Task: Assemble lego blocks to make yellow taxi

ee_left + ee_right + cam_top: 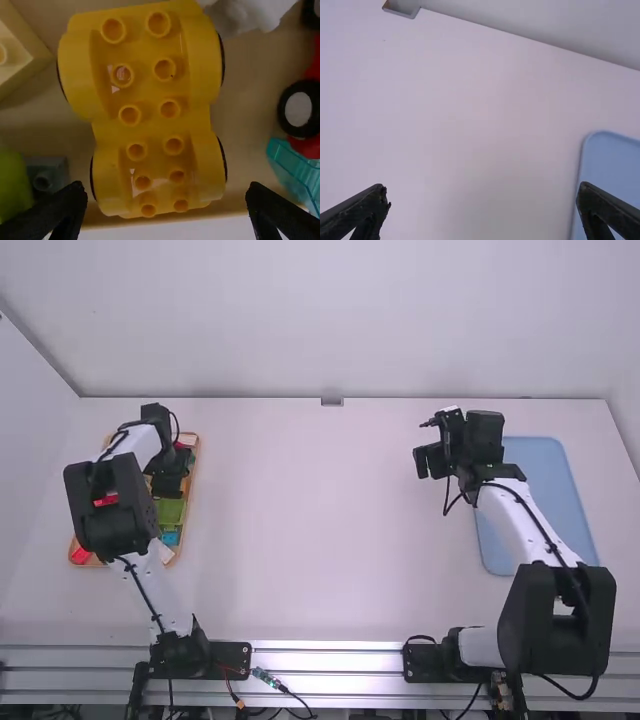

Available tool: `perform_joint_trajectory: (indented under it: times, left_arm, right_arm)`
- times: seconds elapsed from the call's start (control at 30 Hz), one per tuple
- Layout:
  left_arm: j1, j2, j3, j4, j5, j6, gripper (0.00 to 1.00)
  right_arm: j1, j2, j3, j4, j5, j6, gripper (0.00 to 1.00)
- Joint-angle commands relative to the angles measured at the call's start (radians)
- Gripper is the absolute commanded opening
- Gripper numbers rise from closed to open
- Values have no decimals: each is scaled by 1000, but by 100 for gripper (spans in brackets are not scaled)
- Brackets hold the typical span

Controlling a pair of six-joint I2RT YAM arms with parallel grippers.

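The left gripper, spread wide and empty, hovered above a yellow wheeled base; picking it seemed next, needing centred lowering. The right gripper gaped, empty.

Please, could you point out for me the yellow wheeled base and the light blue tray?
Yellow wheeled base (150,118): left wrist view, studded middle.
Light blue tray (550,474): high view, bare floor.

My links are white, my bulky joints black; slim black cables trail along both arms to dark, tapered fingers.
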Motion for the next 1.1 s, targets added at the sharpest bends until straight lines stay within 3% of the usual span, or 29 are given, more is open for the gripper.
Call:
perform_joint_trajectory:
  times: [0.0,0.4,0.67,1.07]
  left_arm:
    - [3,6,-27,-5,-16,-34,84]
    - [57,6,-62,16,-14,-42,85]
    - [101,6,-82,60,64,40,78]
    - [85,6,-82,103,110,137,80]
  right_arm:
    - [2,-1,23,-1,-6,1,99]
    - [2,-1,23,-1,-6,1,99]
    - [2,-1,23,-1,-6,1,99]
    - [3,-1,23,-1,-6,1,99]
